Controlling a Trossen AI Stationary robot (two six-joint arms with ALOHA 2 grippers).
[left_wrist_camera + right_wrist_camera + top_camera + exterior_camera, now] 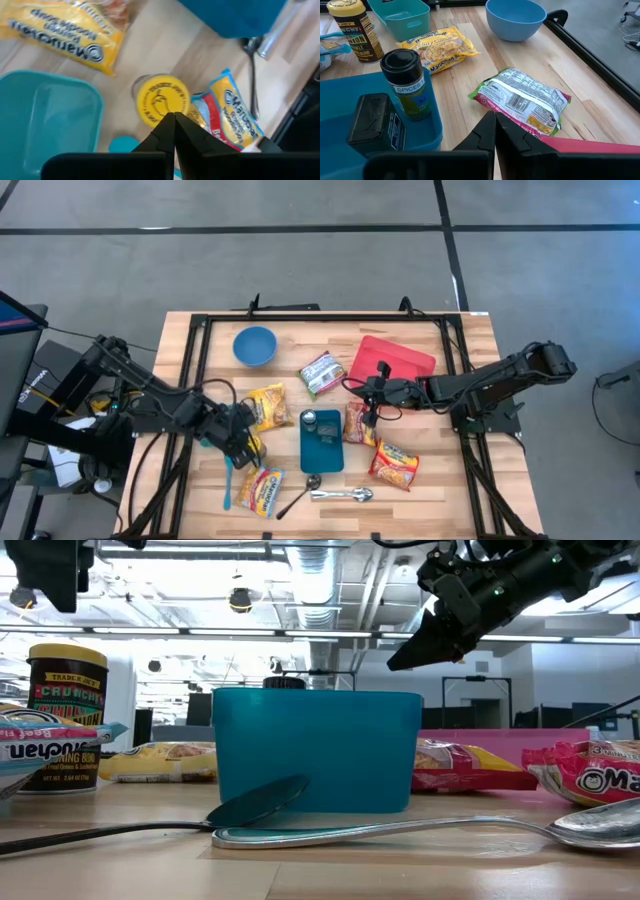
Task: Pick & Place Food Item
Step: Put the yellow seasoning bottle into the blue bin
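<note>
My left gripper (173,118) is shut and empty, held above a jar with a yellow lid (161,99) that stands upright on the table. Beside the jar lie a yellow-and-red noodle packet (234,111) and a small teal tub (47,117). My right gripper (493,118) is shut too, in the air near the table's middle (366,394). It hovers over the edge of the red tray (400,360), just short of a green-and-pink packet (522,100) lying flat on the wood. In the low view both grippers hang well above the tabletop.
A blue bowl (255,345) stands at the far left. A teal bin (322,442) in the middle holds a spice jar (409,82) and a black box (372,120). Noodle packets (268,406) (395,464) (262,488) and two spoons (345,495) lie around it.
</note>
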